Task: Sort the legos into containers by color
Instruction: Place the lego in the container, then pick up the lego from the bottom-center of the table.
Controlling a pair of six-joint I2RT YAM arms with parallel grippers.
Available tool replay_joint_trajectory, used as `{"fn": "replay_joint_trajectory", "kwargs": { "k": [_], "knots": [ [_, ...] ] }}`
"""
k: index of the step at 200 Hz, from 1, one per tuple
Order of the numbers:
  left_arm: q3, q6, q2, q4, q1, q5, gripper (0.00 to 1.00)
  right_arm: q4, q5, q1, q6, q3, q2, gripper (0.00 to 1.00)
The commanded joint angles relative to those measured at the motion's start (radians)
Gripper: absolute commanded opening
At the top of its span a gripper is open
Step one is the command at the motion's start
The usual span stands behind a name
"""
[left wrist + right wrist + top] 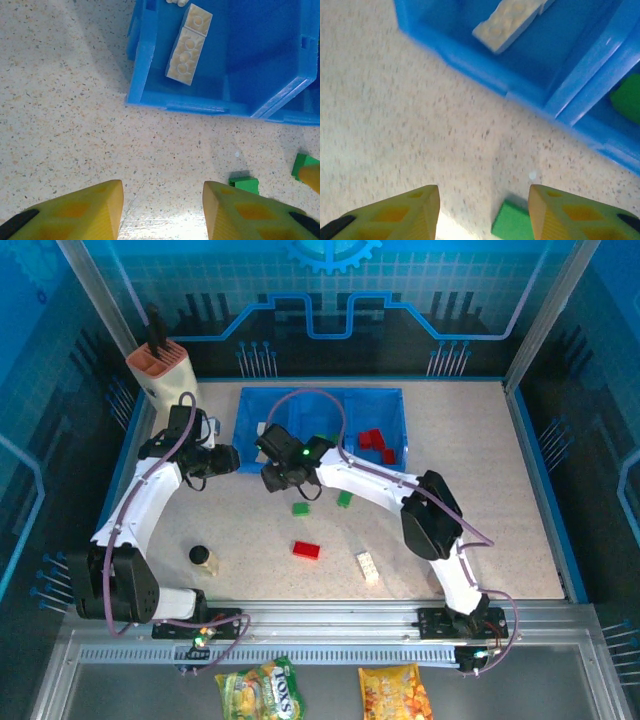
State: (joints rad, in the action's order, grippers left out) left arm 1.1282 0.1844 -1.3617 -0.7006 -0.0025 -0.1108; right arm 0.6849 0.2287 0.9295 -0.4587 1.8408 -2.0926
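Note:
The blue tray (385,465) has three compartments. Cream legos (187,50) lie in the left one, green legos (322,440) in the middle one and red legos (375,440) in the right one. On the table lie two green legos (301,508) (344,499), a red lego (306,550) and a cream lego (367,566). My left gripper (162,205) hangs open over bare table by the tray's front left corner, nothing in it. My right gripper (484,205) is open just before the tray's front wall. A green lego (512,222) lies on the table between its fingers, near the right one.
A small dark-capped bottle (203,560) stands at the near left. The orange-and-cream knife block (160,368) is at the back left corner. Two snack bags (262,690) lie past the near rail. Blue walls close in the table.

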Motion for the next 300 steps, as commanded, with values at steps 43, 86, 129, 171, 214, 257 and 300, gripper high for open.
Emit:
{"fn": "replay_joint_trajectory", "kwargs": {
  "k": [43,86,129,171,214,257,300],
  "knots": [
    [-0.004,-0.009,-0.017,-0.005,0.014,0.009,0.47,0.146,-0.105,0.032,0.314,-0.171,0.145,0.53],
    [-0.004,-0.013,-0.020,-0.008,0.019,0.013,0.47,0.257,-0.108,0.072,0.440,-0.199,0.136,0.54],
    [-0.005,-0.016,-0.025,-0.009,0.021,0.018,0.47,0.308,-0.134,0.118,0.500,-0.205,0.102,0.57],
    [-0.004,-0.017,-0.027,-0.008,0.023,0.022,0.47,0.347,-0.154,0.154,0.525,-0.193,0.056,0.60],
    [-0.005,-0.017,-0.027,-0.009,0.022,0.020,0.47,0.365,-0.118,0.173,0.539,-0.187,-0.002,0.62],
    [-0.006,-0.017,-0.028,-0.010,0.022,0.026,0.47,0.385,-0.076,0.190,0.542,-0.169,-0.050,0.63],
    [-0.005,-0.019,-0.031,-0.011,0.022,0.025,0.47,0.389,-0.055,0.192,0.543,-0.168,-0.056,0.59]
  ]
}}
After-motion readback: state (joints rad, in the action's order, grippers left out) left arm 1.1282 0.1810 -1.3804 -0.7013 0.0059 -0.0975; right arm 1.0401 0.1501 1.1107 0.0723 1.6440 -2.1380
